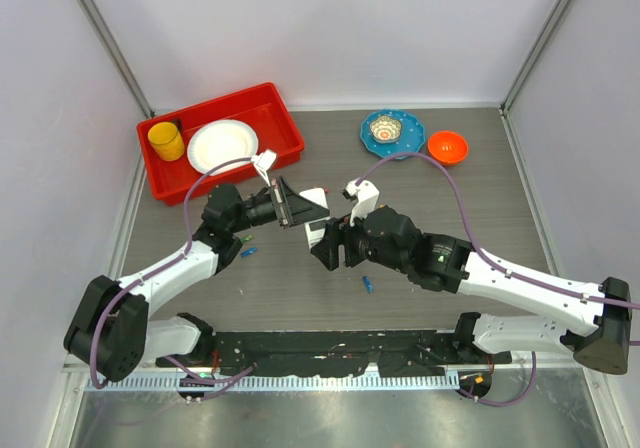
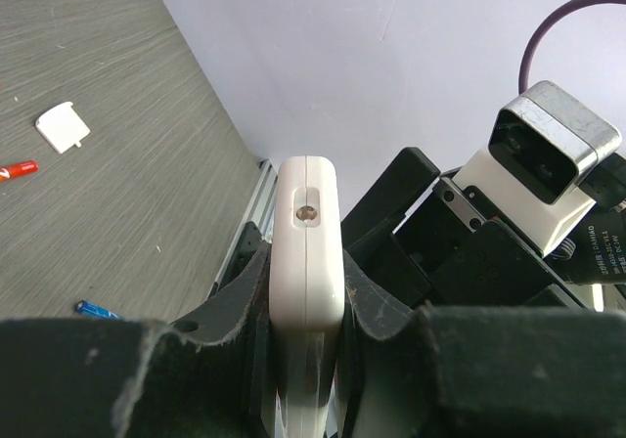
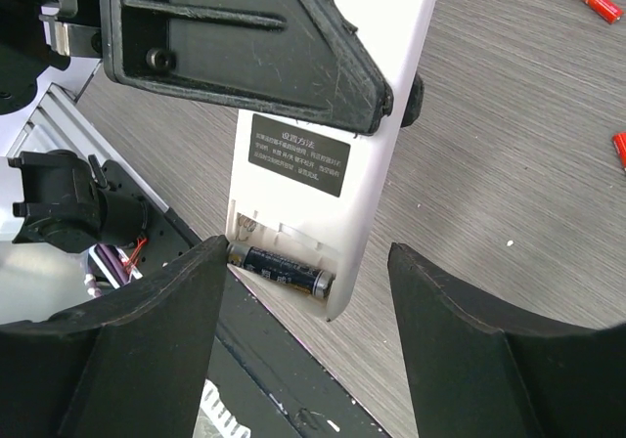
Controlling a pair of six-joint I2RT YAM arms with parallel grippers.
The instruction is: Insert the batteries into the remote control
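Midair, left gripper (image 2: 308, 306) clamps remote control (image 2: 308, 228).

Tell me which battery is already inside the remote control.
The dark battery, in the open compartment of the remote control. Orange-red batteries and a blue battery lie loose on the table.

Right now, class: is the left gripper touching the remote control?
Touching. The left wrist view shows the left gripper shut on the remote control, with its dark pads pressed against both white sides and no gap visible.

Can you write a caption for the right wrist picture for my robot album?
Open right gripper faces the remote control, clamped by the left gripper, one dark battery in its open bay.
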